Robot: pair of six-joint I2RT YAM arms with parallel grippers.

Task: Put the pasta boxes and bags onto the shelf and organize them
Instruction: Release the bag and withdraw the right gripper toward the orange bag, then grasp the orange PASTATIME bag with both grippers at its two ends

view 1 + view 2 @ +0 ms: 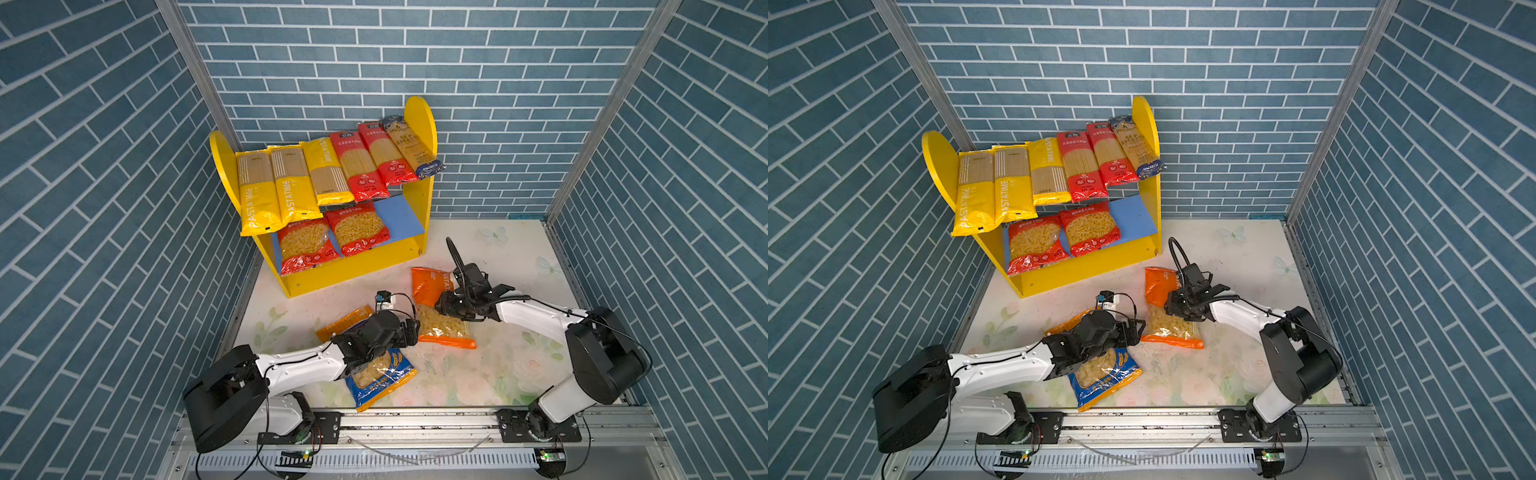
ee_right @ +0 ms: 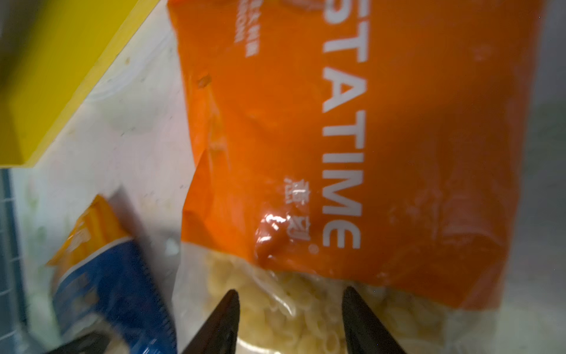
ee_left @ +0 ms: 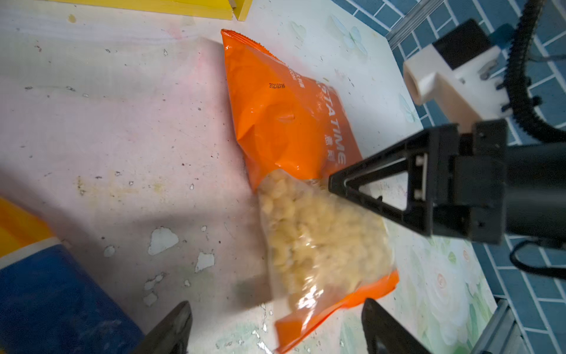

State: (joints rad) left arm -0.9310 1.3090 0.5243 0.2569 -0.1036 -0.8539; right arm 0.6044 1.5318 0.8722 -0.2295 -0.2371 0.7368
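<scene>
Framing the orange bag [image 1: 436, 322], the left gripper [image 3: 275, 302] stood wide, the right gripper [image 2: 289, 289] half-parted; the next move called for pinching it.

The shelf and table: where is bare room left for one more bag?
The blue lower board is bare between the right red bag and the right side panel. The table is bare in its back right corner. Crowded: the upper tier, filled by six spaghetti packs; the table middle, with orange bag and blue bag.
</scene>
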